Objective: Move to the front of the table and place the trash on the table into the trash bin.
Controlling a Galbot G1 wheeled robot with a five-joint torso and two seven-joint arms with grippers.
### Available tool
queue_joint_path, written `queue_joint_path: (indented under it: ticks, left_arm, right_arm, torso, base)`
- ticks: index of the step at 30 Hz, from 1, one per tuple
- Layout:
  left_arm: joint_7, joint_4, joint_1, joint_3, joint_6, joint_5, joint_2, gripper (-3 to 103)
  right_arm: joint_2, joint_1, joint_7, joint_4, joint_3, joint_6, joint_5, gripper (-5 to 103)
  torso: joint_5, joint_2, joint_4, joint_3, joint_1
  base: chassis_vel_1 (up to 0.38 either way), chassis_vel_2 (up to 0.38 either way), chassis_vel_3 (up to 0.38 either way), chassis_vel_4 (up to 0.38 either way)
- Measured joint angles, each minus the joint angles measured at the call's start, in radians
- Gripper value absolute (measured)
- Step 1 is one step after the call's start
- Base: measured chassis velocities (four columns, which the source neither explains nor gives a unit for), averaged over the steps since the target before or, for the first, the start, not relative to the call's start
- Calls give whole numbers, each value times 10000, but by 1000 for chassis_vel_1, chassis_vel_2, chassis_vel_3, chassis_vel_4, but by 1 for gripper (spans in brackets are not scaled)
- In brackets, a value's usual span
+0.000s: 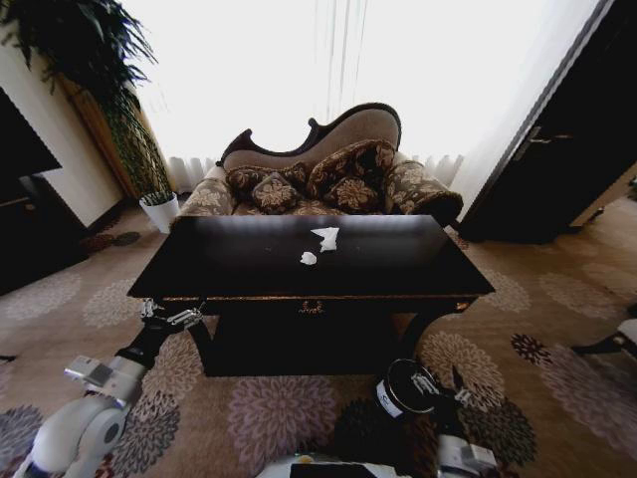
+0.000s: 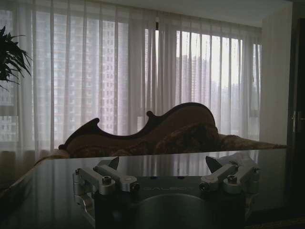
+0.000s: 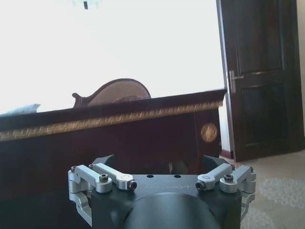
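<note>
Two white paper scraps (image 1: 318,245) lie near the middle of the black surface (image 1: 229,274), one behind the other, well beyond both hands. The left hand (image 1: 171,317), fingers apart, hovers at the front left edge and looks the nearer one; the right hand (image 1: 438,388), also spread, hangs low by the bin (image 1: 406,386) on the carpet, under the front rail, with open surface all around the scraps

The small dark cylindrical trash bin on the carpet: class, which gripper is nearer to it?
Right. The right gripper hangs just beside the small dark cylindrical trash bin, while the left gripper sits at the glossy black table's far front corner.
</note>
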Motion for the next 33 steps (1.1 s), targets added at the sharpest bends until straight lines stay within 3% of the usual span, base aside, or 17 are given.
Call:
queue_joint_path:
  ticks: [7,11,15,16,19,30,33]
  left_arm:
    - [0,0,0,0,0,0,0,100]
    - [0,0,0,0,0,0,0,100]
    - [0,0,0,0,0,0,0,100]
    - [0,0,0,0,0,0,0,100]
    - [0,0,0,0,0,0,0,100]
    - [0,0,0,0,0,0,0,100]
    - [0,0,0,0,0,0,0,100]
  right_arm:
    - [-515,-57,88,1052,453,-1014,880,100]
    - [-1182,335,121,1576,718,-1848,1252,100]
    - [-2306,1168,253,2333,813,-3102,1863,100]
    - [-2306,1168,253,2333,813,-3102,1863,100]
    - [-3500,1761,391,2624,589,-3708,1932,100]
    - [-5616,2925,834,2541,-491,-4877,2293,100]
    - [-6418,3395,970,2266,-770,-5506,3334,100]
  torso:
    - [-1,0,0,1,0]
    - [0,0,0,1,0]
    - [-1,0,1,1,0]
    - [-1,0,1,1,0]
    - [-2,-1,1,2,1]
    - [1,-1,0,1,1]
    - [1,-1,0,2,1]
  base:
    - [0,0,0,0]
    - [0,0,0,0]
    - [0,0,0,0]
    - [0,0,0,0]
    - [0,0,0,0]
    - [0,0,0,0]
    - [0,0,0,0]
